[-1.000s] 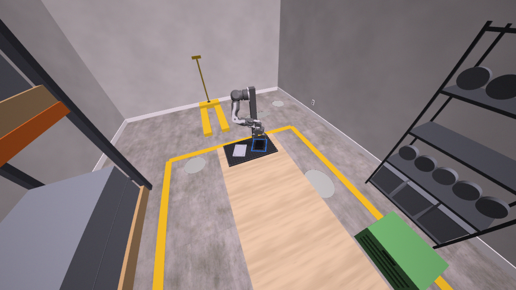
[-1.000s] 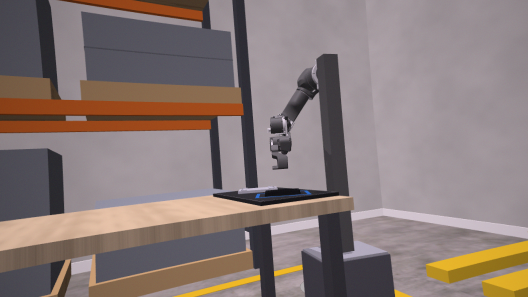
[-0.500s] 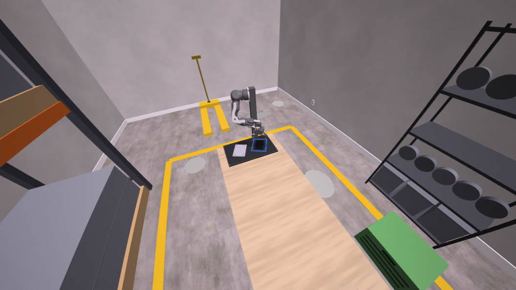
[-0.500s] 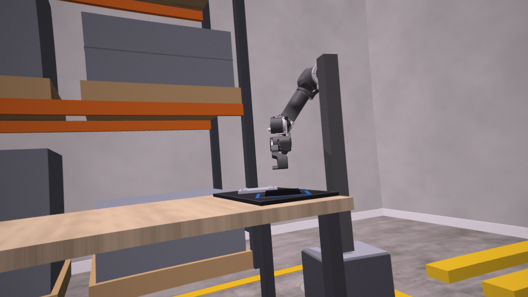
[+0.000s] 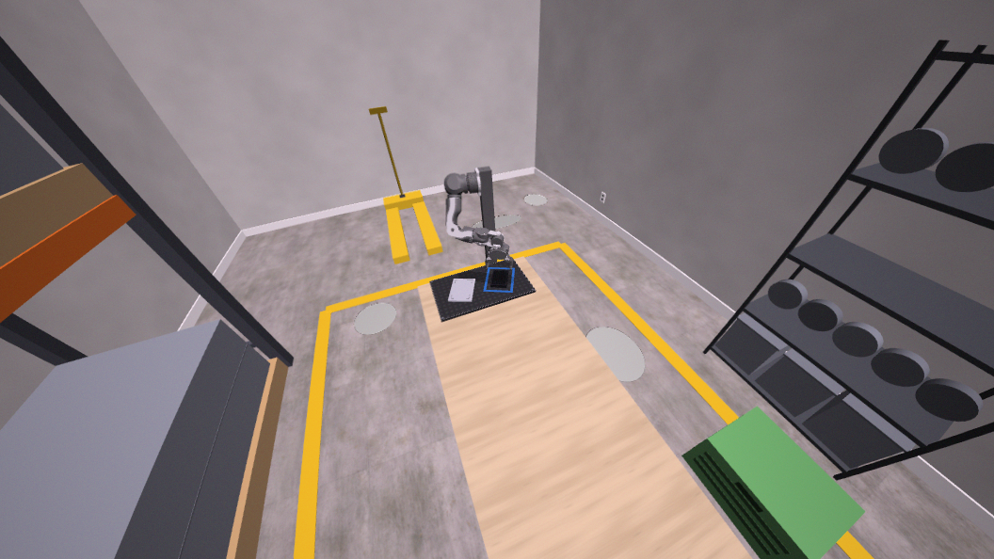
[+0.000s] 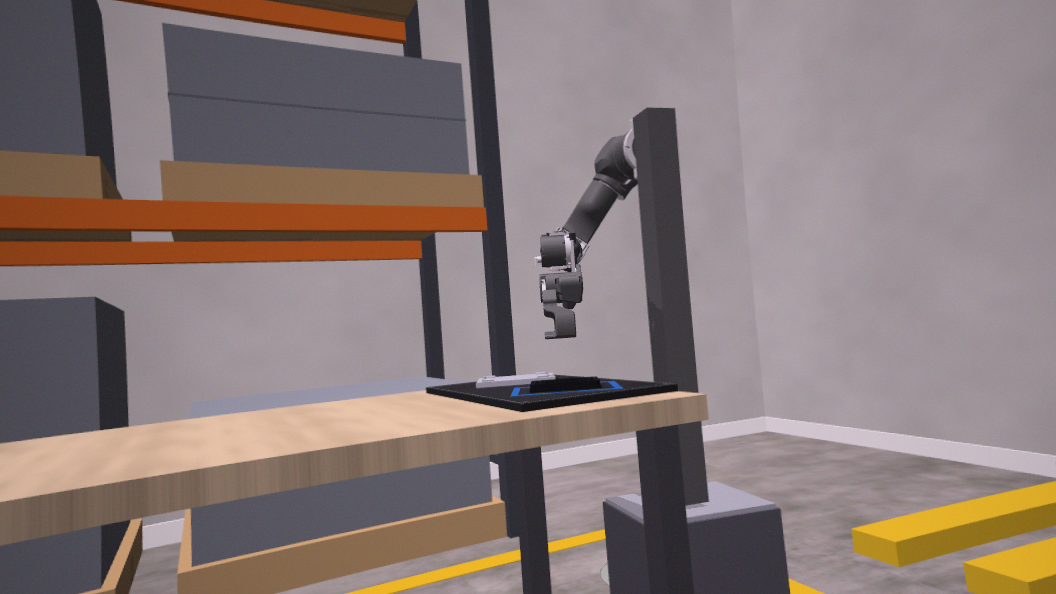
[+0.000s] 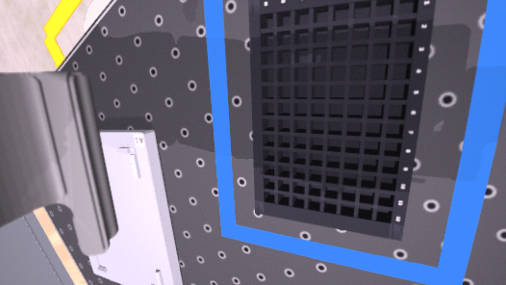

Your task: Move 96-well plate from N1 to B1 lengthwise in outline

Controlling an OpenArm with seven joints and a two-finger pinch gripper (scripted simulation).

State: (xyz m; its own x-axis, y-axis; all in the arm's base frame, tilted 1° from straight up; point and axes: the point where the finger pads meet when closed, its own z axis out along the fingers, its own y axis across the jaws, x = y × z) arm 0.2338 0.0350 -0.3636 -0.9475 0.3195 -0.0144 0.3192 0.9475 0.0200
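Observation:
The dark 96-well plate [image 7: 337, 111] lies flat and right way up inside the blue taped outline [image 7: 223, 144] on the black perforated deck [image 5: 483, 293]. Its long sides run along the outline's long sides, with a margin of deck showing on the sides in view. It also shows in the top view [image 5: 498, 279] and the exterior view [image 6: 564, 381]. The white plate nest [image 7: 135, 202] stands empty to the left of the outline [image 5: 461, 289]. My gripper [image 6: 561, 328] hangs well above the plate, open and empty. One grey finger [image 7: 72, 159] shows at the left of the wrist view.
The deck sits at the far end of a long wooden bench [image 5: 555, 417]. The arm's dark mounting post [image 6: 664, 295] stands right behind the deck. A shelf upright [image 6: 494, 221] rises behind it. A green box [image 5: 778, 487] lies at the bench's near right corner.

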